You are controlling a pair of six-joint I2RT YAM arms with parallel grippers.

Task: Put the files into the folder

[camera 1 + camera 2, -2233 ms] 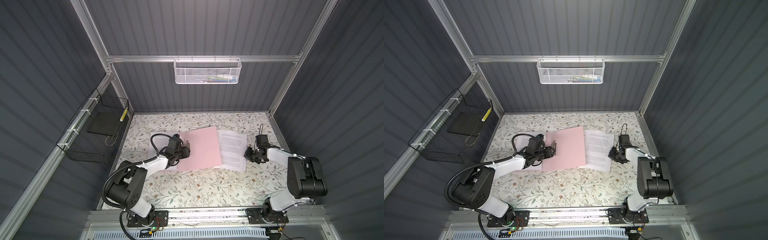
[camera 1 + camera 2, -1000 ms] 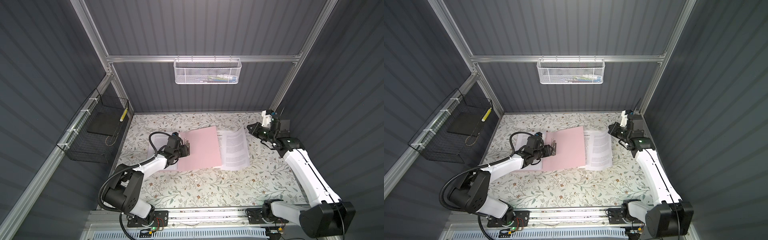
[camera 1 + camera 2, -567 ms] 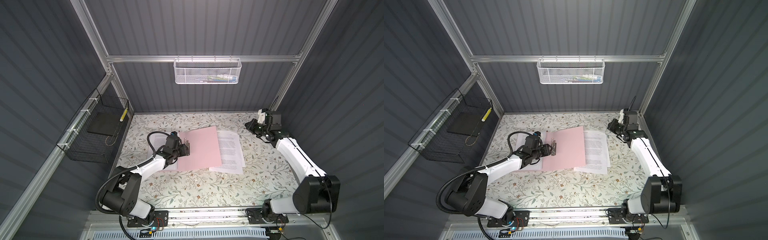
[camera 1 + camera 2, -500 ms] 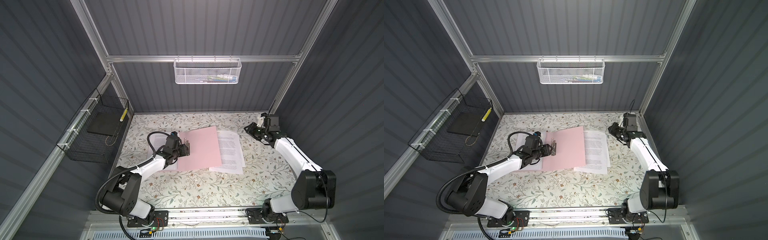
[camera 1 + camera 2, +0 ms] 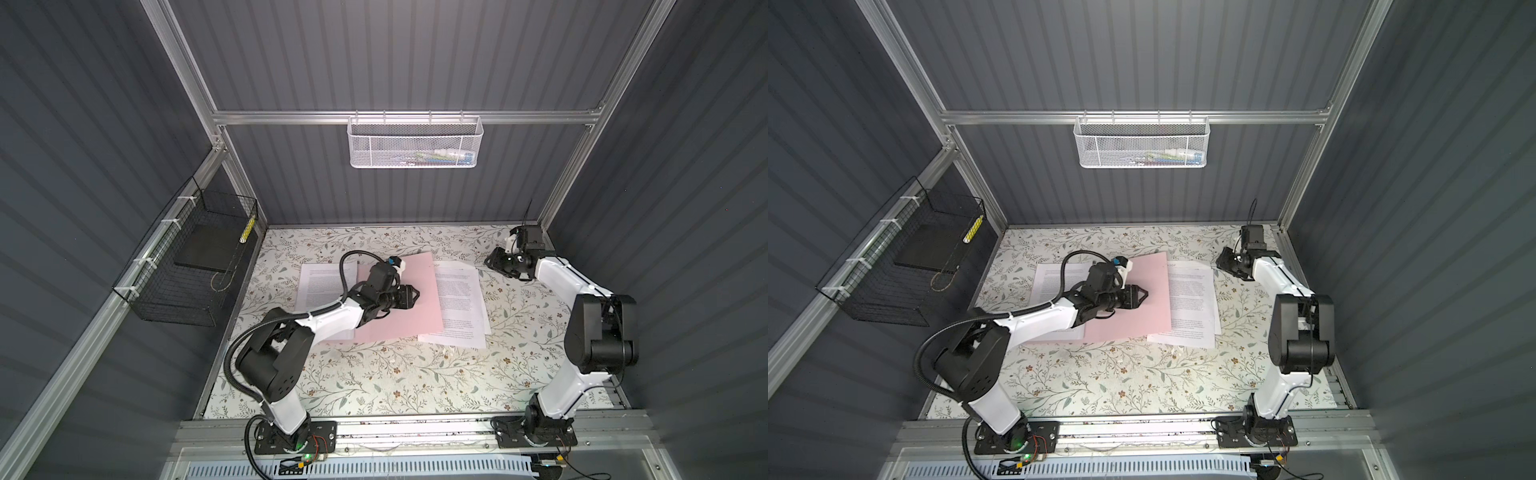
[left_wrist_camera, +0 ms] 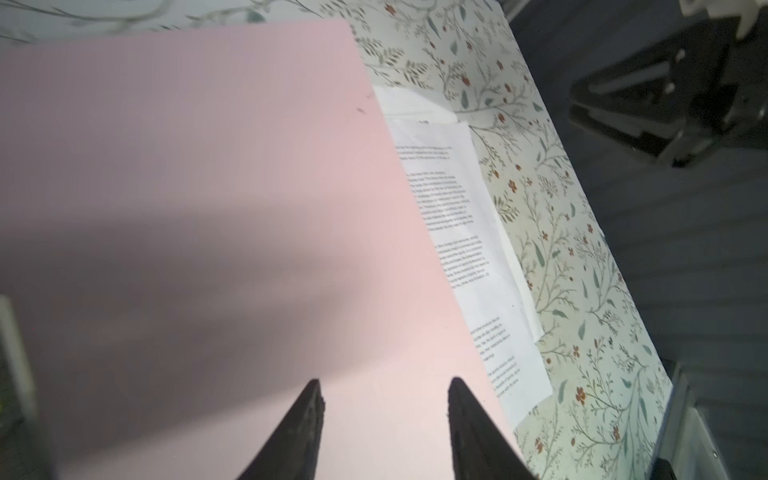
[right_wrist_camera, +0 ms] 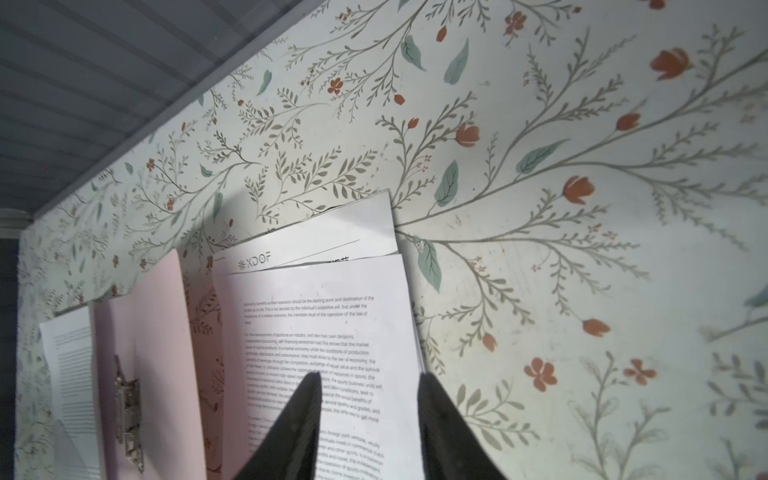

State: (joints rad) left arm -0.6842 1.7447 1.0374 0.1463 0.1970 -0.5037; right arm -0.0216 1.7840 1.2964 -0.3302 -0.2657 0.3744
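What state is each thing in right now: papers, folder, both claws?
folder: open, lying flat, metal clip showing.
files: loose fanned pile, folder's edge overlapping it.
single sheet: flat, on folder's other side.
left gripper: open, empty, over the folder.
right gripper: open, empty.

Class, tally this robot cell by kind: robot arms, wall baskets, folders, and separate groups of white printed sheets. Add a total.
Robot arms: 2, left arm and right arm
Wall baskets: 2, white mesh basket and black wire basket
Pink folder: 1
Groups of white sheets: 2, left group and right group
Total: 7
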